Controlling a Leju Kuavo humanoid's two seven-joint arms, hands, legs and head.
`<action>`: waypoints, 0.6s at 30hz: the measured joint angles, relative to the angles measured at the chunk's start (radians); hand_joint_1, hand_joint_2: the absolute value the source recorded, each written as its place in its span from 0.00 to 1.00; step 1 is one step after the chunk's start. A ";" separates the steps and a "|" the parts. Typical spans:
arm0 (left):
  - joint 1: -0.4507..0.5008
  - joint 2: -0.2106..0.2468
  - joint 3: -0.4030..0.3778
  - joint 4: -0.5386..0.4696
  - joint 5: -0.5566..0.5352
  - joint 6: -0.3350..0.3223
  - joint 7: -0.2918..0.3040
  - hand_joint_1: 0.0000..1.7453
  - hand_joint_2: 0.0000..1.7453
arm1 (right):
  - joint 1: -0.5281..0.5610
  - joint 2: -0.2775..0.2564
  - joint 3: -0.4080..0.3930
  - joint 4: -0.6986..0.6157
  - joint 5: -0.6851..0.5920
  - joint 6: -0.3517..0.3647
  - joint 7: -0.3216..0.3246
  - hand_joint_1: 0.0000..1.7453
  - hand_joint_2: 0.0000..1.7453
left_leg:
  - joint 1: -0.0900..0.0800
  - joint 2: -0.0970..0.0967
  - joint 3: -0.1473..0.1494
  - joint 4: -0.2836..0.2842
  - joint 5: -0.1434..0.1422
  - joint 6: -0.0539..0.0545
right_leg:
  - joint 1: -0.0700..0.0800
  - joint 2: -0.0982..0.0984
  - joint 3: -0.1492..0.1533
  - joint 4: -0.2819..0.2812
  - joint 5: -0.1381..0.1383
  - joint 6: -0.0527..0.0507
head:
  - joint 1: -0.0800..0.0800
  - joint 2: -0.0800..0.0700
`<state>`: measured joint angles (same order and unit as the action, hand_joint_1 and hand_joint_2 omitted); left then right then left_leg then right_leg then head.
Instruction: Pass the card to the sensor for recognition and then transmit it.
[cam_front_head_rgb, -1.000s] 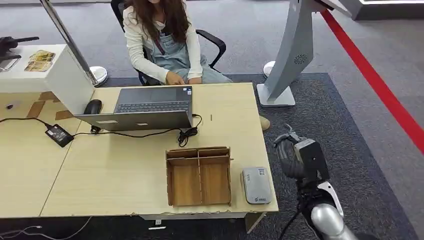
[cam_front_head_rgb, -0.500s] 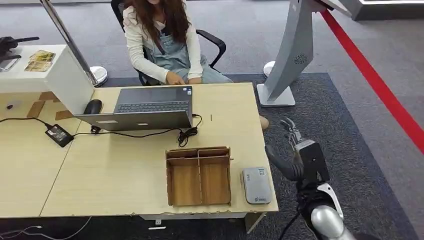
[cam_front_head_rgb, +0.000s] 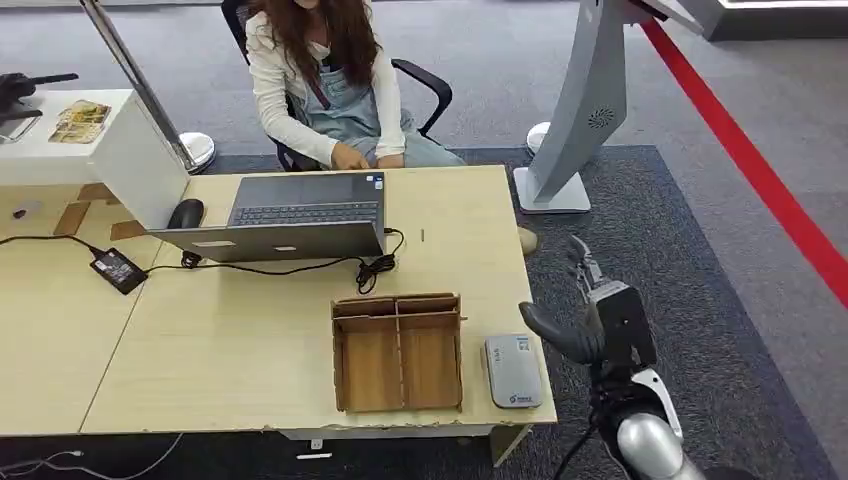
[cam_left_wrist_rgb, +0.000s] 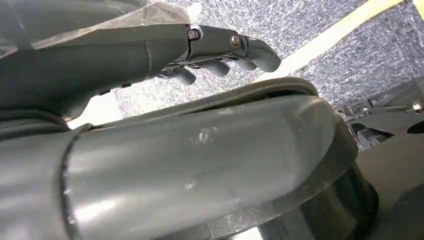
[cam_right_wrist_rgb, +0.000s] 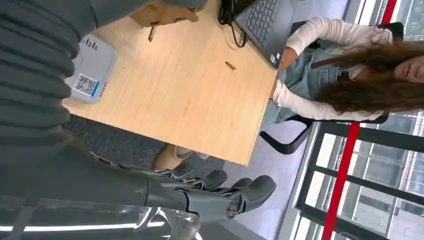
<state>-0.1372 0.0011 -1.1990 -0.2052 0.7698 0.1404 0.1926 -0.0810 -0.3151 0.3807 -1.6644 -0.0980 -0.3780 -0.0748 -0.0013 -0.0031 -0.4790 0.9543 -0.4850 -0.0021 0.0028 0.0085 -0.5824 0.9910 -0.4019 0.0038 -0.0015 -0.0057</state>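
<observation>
On the table (cam_front_head_rgb: 250, 340), the wooden tray (cam_front_head_rgb: 398, 352) and grey sensor (cam_front_head_rgb: 513, 370) sit unchanged. Just right of them, the right hand (cam_front_head_rgb: 585, 315) has uncurled over the last second, fingers (cam_front_head_rgb: 578, 255) now spread, holding nothing. No card is visible, so pickup looks pending.

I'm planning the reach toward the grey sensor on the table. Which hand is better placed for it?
The right hand. It is raised beside the table's right edge, empty with fingers apart, close to the sensor. The left hand hangs low over the carpet, beside the robot's own body.
</observation>
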 joint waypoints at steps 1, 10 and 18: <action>0.000 0.000 0.000 0.000 -0.002 0.005 0.000 0.00 0.00 | 0.001 0.000 0.000 0.000 0.000 -0.001 0.000 1.00 1.00 | 0.000 0.000 0.000 0.000 0.000 0.000 | 0.000 0.000 0.000 0.000 0.000 0.000 | 0.000 0.000; -0.001 0.000 -0.003 0.000 -0.014 0.016 -0.002 0.00 0.00 | 0.010 0.000 0.000 -0.016 0.003 -0.005 0.000 1.00 1.00 | 0.000 0.000 0.000 0.000 0.000 0.000 | 0.000 0.000 0.000 0.000 0.000 0.000 | 0.000 0.000; -0.002 0.001 -0.010 0.000 -0.019 0.016 0.003 0.00 0.00 | 0.011 0.000 0.000 -0.016 0.003 0.000 0.000 1.00 1.00 | 0.000 0.000 0.000 0.000 0.000 0.000 | 0.000 0.000 0.000 0.000 0.000 0.000 | 0.000 0.000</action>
<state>-0.1387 0.0019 -1.2093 -0.2052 0.7507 0.1564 0.1961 -0.0704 -0.3155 0.3807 -1.6808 -0.0950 -0.3784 -0.0744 -0.0013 -0.0031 -0.4790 0.9543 -0.4851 -0.0021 0.0028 0.0085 -0.5825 0.9910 -0.4020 0.0038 -0.0015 -0.0057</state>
